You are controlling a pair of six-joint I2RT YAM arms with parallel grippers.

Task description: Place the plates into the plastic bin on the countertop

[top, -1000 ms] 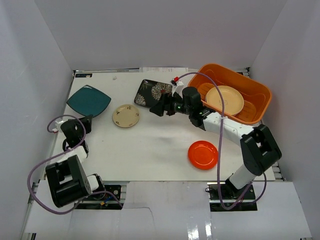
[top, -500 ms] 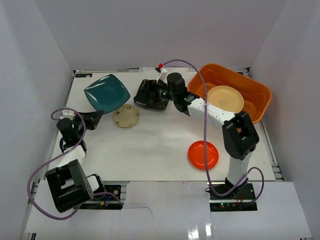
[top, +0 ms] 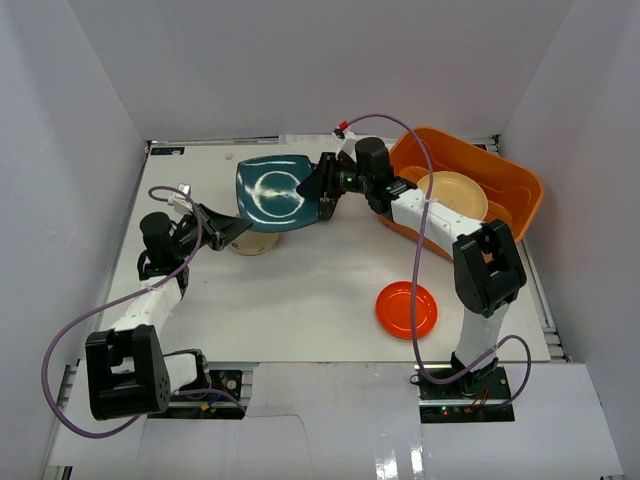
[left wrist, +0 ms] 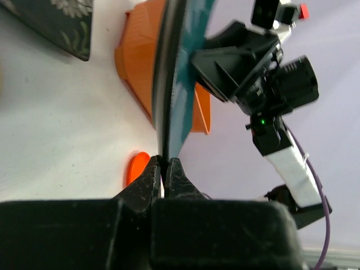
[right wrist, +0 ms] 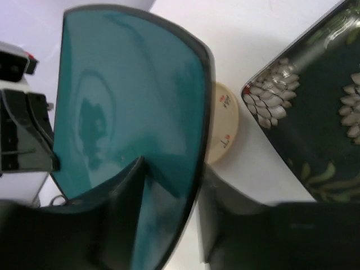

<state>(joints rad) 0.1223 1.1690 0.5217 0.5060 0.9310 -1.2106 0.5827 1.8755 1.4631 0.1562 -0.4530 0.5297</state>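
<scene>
While our left pincer (left wrist: 164, 167) pinches one rim of the square dark teal plate (top: 270, 190), the right pincer (right wrist: 174, 171) straddles the opposite rim; we can't tell if it's clamped. Large orange plastic bin (top: 515, 180) sits off to the right, beyond the right pincer.

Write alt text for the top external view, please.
A square teal plate is held above the table between both arms: left gripper pinching one corner, right gripper at the opposite edge. The orange bin, far right, holds a cream plate; a red plate lies nearer.

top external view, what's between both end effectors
The square dark teal plate: pinched by the left end effector, reaching into the right end effector, as the top external view shows.
</scene>
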